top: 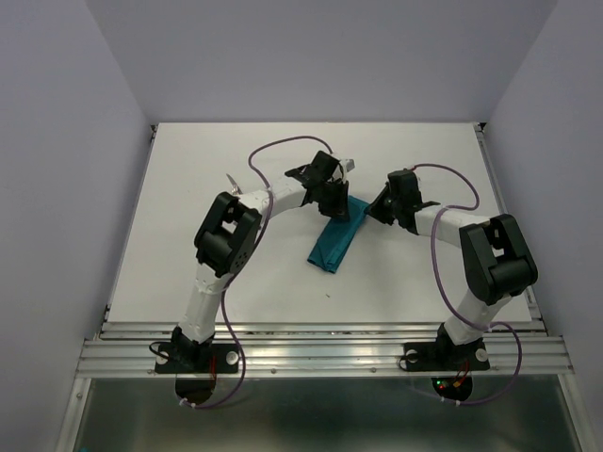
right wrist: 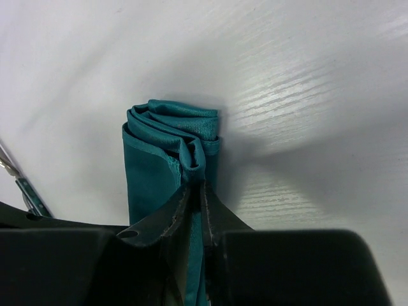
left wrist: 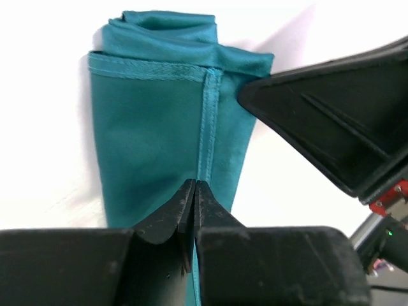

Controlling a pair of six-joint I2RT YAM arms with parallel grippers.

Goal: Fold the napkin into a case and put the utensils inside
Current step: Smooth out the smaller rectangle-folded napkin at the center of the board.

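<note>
The teal napkin [top: 333,243] lies on the white table as a narrow, long folded strip, running from the middle toward the far right. Both grippers meet at its far end. My left gripper [left wrist: 194,185] is shut, empty, just above the stitched hem that runs along the strip [left wrist: 153,127]. My right gripper [right wrist: 197,185] is shut on the bunched layers at the end of the napkin [right wrist: 169,137]. One right finger [left wrist: 331,121] shows in the left wrist view beside the cloth. A shiny part of the left gripper peeks out beyond the left wrist. A thin teal handle [right wrist: 29,196] lies at the left edge of the right wrist view.
The white table [top: 188,273] ends in an aluminium rail [top: 320,356] at the near edge, where both arm bases are bolted. Grey walls close in the left, right and far sides. Purple cables loop over both arms. Another shiny piece [top: 232,181] lies by the left arm's elbow.
</note>
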